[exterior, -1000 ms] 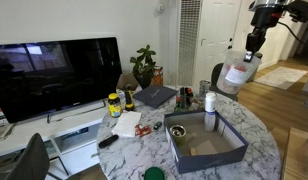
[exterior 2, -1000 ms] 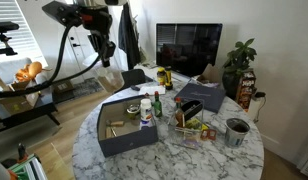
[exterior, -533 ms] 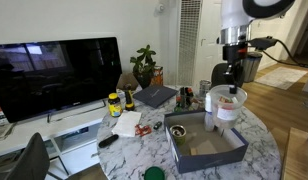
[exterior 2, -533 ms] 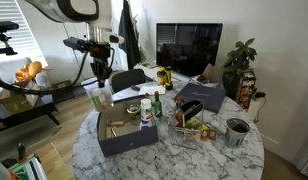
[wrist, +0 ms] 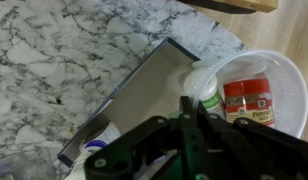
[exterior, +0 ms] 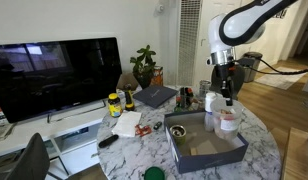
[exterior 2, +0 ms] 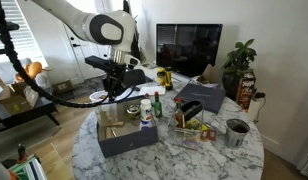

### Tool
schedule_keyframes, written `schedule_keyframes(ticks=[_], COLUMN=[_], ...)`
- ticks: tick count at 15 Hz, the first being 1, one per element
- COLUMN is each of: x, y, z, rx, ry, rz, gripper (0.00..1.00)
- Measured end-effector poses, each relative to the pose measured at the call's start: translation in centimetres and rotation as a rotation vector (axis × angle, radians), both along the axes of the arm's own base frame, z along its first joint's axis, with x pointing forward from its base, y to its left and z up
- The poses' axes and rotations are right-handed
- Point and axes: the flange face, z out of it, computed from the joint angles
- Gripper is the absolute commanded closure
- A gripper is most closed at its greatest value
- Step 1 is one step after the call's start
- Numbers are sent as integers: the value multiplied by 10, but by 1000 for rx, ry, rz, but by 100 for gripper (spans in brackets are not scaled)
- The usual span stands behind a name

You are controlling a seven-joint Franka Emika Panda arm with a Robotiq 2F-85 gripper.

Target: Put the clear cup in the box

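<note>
My gripper (exterior: 226,100) is shut on the rim of the clear cup (exterior: 228,121) and holds it low over the far corner of the box (exterior: 206,158), next to the tall white bottle (exterior: 210,102). In the wrist view my dark fingers (wrist: 188,118) pinch the cup's wall. The cup (wrist: 279,72) holds a red-labelled spice jar (wrist: 252,101). The box's grey floor (wrist: 144,95) lies below. In an exterior view the gripper (exterior 2: 118,90) hangs over the box (exterior 2: 129,135); the cup is hard to make out there.
A small dark bowl (exterior: 178,131) sits inside the box. A flat dark slab (exterior: 154,97), yellow bottles (exterior: 114,103) and a plant (exterior: 144,65) stand behind. A basket of items (exterior 2: 190,118) and a metal can (exterior 2: 237,131) stand beside the box on the marble table (wrist: 54,60).
The arm has swung in and come down with the clear cup, from high beside the table to low over the box's corner.
</note>
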Motion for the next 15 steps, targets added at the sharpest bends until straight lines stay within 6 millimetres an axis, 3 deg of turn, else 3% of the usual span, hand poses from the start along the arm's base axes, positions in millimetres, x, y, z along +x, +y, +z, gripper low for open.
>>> schedule_keyframes(ticks=[6, 11, 15], x=[11, 15, -5], y=[14, 7, 0], z=[-6, -40, -71], rx=[226, 353, 325], ry=[-133, -281, -304], rz=[-109, -317, -398], gripper=[99, 99, 99])
